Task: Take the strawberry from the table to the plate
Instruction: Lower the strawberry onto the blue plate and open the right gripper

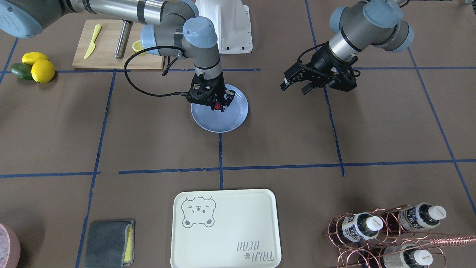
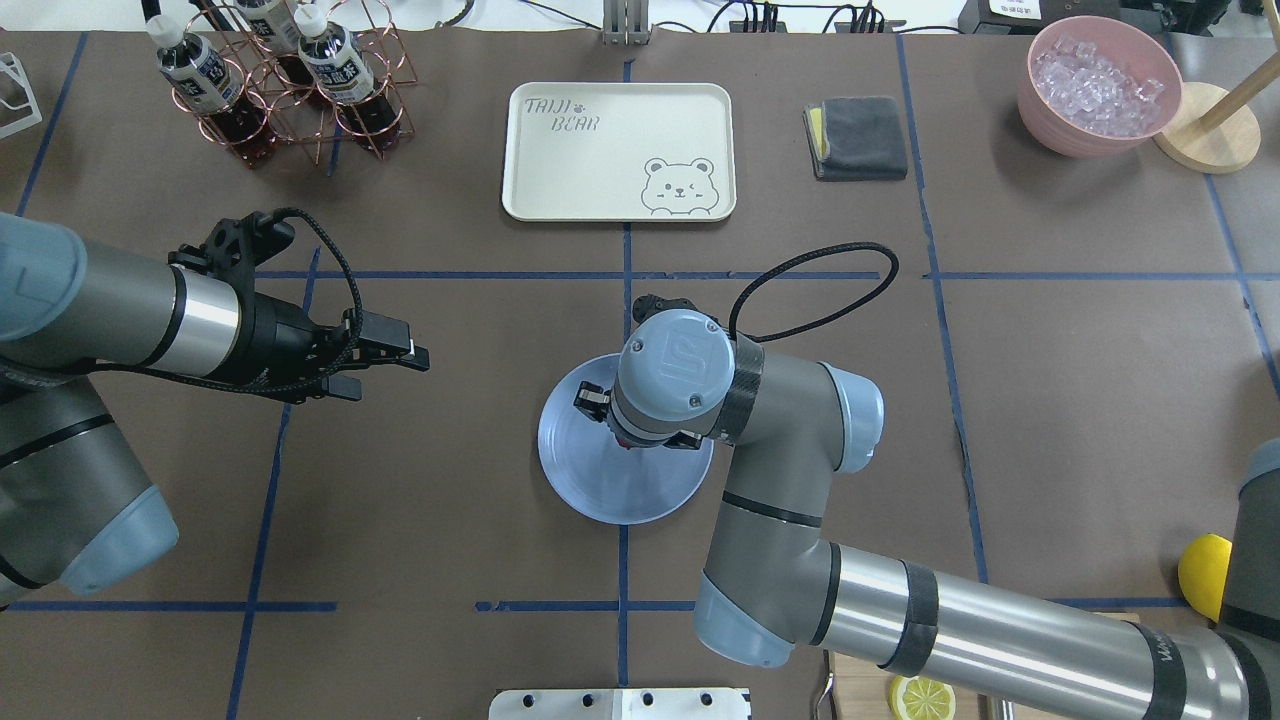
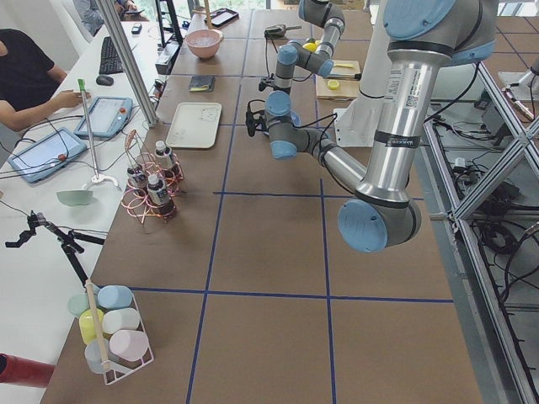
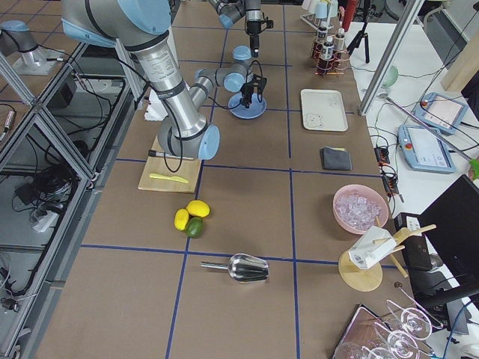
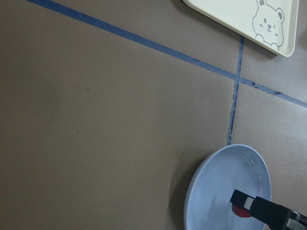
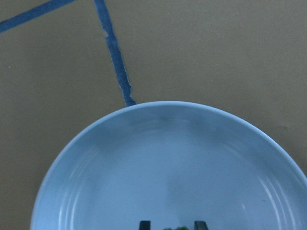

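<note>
Right pincer [image 1: 219, 105]: clamped on the strawberry [image 1: 217, 107], just above the plate [image 1: 223, 122] directly beneath it. Best lowered to touching before the fingers part, lest the fruit roll. Left pincer [image 1: 295, 88]: idle, fingers apart.

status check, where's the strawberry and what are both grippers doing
Right gripper shut on strawberry, low over plate. Left gripper open, empty, off to the side. Nothing in the way.
</note>
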Robot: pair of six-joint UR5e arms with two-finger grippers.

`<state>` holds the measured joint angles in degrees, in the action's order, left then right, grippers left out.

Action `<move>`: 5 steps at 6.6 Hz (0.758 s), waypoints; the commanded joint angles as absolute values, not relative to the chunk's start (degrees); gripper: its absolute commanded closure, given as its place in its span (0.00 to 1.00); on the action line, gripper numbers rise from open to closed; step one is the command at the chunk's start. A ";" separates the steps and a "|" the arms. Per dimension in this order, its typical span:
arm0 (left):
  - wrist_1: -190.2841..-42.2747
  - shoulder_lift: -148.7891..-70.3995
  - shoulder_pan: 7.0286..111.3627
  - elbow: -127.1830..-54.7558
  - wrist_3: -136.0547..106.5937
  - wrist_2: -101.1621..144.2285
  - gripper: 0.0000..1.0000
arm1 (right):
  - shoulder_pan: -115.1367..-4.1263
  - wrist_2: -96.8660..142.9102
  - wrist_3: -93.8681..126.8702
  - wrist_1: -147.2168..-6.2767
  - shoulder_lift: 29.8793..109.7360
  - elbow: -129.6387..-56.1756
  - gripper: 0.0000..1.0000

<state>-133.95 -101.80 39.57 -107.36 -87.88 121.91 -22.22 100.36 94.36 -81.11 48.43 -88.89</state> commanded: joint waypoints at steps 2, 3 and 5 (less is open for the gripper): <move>-133.95 -101.78 39.46 -107.32 -87.89 121.90 0.00 | -21.80 100.28 93.96 -81.74 48.08 -87.80 1.00; -133.95 -101.78 39.46 -107.40 -87.89 121.90 0.00 | -21.80 100.28 93.87 -81.74 47.73 -87.72 1.00; -133.95 -101.78 39.46 -107.40 -87.89 121.90 0.00 | -21.80 100.28 93.78 -81.74 47.64 -87.28 1.00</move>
<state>-133.95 -101.78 39.47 -107.39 -87.89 121.90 -21.80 100.28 93.85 -81.74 47.73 -87.52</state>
